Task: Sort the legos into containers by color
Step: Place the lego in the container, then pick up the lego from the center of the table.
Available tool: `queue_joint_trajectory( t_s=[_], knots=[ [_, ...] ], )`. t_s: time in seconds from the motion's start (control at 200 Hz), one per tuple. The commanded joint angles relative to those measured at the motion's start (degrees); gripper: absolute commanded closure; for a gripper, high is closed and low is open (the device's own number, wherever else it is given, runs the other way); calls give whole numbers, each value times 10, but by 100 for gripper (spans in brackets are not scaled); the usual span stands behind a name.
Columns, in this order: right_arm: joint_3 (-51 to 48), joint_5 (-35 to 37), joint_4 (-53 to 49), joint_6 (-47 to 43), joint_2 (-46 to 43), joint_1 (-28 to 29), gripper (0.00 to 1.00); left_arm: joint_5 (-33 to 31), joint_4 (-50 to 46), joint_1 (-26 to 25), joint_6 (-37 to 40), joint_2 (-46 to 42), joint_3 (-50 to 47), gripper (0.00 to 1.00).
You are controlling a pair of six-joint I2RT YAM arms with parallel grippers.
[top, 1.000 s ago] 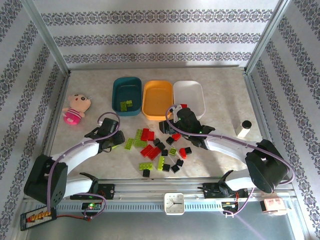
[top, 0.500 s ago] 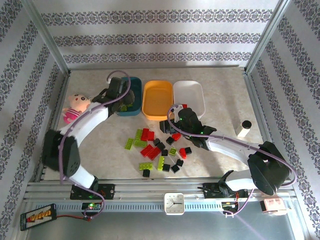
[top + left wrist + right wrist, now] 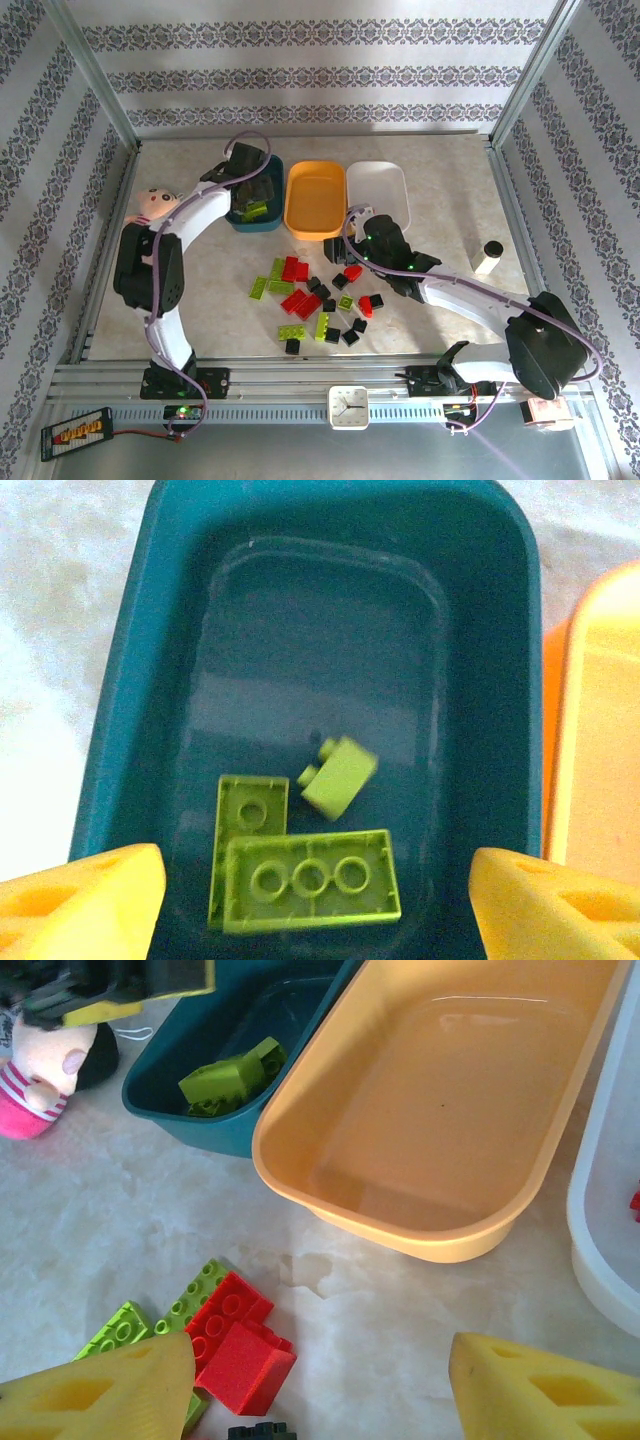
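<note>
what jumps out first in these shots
A bright scatter of green, red and black bricks lies mid-table, with a teal tub, an orange tub and a white tub in a row behind it. The left end effector hangs open over the teal tub, where three green bricks already lie.

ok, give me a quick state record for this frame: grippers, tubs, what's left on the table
left gripper: open, above teal tub
right gripper: open, above table, near orange tub
teal tub: three lime green bricks inside
orange tub: empty
white tub: red piece inside, barely visible
table: loose bricks, red, green and black, unsorted
</note>
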Motion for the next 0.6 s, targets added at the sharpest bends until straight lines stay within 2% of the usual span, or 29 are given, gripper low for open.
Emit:
queue_joint_trajectory(
  t_s=[0.0, 0.15, 0.255, 0.39, 0.49, 0.595],
  knots=[
    [-9, 6, 5, 0, -12, -7, 32, 32, 0, -11, 10, -94, -70, 19],
    [-10, 1, 8, 3, -10, -8, 32, 31, 1, -75, 12, -207, -200, 18],
    [-12, 3, 11, 4, -10, -8, 32, 40, 4, -111, -30, -281, -302, 19],
    [-12, -1, 16, 7, -5, -9, 32, 59, 36, -134, -76, -378, -443, 19],
    [-10, -5, 18, 8, 1, -8, 32, 67, 56, -143, -88, -413, -511, 20],
    [-9, -9, 24, 10, 7, -7, 32, 63, 75, -154, -85, -413, -532, 21]
  ],
)
